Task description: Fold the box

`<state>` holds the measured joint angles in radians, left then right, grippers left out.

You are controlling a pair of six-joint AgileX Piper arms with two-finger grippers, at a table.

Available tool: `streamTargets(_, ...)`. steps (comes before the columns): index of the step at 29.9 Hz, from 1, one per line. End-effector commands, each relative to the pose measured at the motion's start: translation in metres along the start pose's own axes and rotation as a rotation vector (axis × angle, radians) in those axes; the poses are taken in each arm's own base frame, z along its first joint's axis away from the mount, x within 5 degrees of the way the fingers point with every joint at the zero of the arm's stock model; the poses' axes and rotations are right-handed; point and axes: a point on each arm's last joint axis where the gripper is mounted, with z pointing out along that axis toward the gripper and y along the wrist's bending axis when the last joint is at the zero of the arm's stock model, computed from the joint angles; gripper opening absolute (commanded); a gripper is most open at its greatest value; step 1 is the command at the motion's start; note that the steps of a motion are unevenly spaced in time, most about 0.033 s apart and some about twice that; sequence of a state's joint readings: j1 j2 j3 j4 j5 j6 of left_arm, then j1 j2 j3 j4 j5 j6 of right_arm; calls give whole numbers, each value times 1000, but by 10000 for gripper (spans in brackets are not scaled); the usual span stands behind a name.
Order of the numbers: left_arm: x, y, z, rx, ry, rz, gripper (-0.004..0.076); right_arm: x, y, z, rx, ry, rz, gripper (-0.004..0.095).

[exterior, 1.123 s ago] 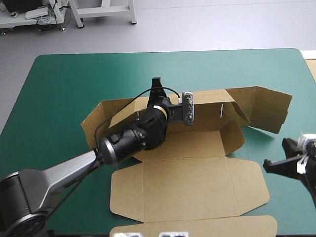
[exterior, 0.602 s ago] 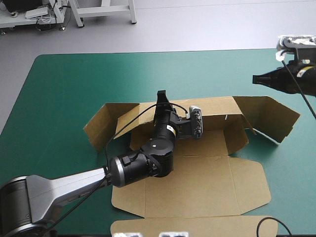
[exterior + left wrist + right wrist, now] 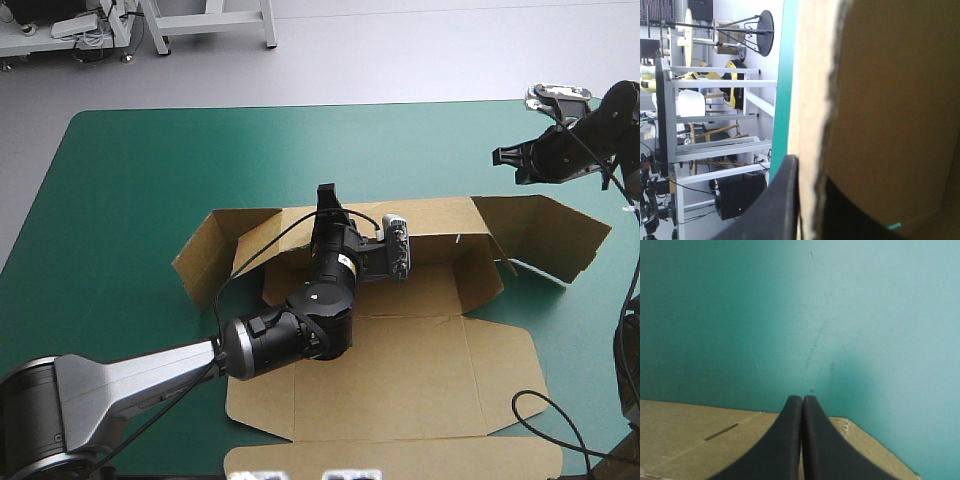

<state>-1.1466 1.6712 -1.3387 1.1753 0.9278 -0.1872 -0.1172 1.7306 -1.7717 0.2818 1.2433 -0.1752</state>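
Item: box [image 3: 400, 370], brown, on the bench [image 3: 120, 220].
- Left end effector [image 3: 326, 200]: clamped on the box's far long wall, with the board between the fingers.
- Right end effector [image 3: 500, 156]: fingers pressed together, empty, hanging over that wall's right end flap.
- Done: far wall raised, end flaps angled.
- Left, I judge: side walls and tucking. The near panels lie flat on the near side of my left end effector.

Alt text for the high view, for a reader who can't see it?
A half-folded brown box lies on a teal-green table, far wall raised, near panels flat. The left gripper clamps that far wall's top edge near its middle; the right gripper hangs free above the table's far right corner.
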Motion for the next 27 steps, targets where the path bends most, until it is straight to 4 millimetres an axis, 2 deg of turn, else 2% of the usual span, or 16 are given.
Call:
streamTargets(1, 3, 18, -14, -49, -8, -74, -9, 9, 0, -11, -26, -9, -7, -19)
streamTargets(4, 4, 18, -14, -50, 4, -92, -9, 20, -8, 2, -84, 35, 35, -18)
streamTargets(12, 4, 18, -14, -49, 2, -92, -9, 46, -25, 12, -122, 97, 45, -19)
streamTargets(19, 3, 18, -14, -46, -6, -93, -9, 63, -36, 27, -270, 102, 104, -19)
streamTargets(27, 1, 17, -14, -36, -30, -97, -9, 77, -30, 42, -391, 115, 102, -18)
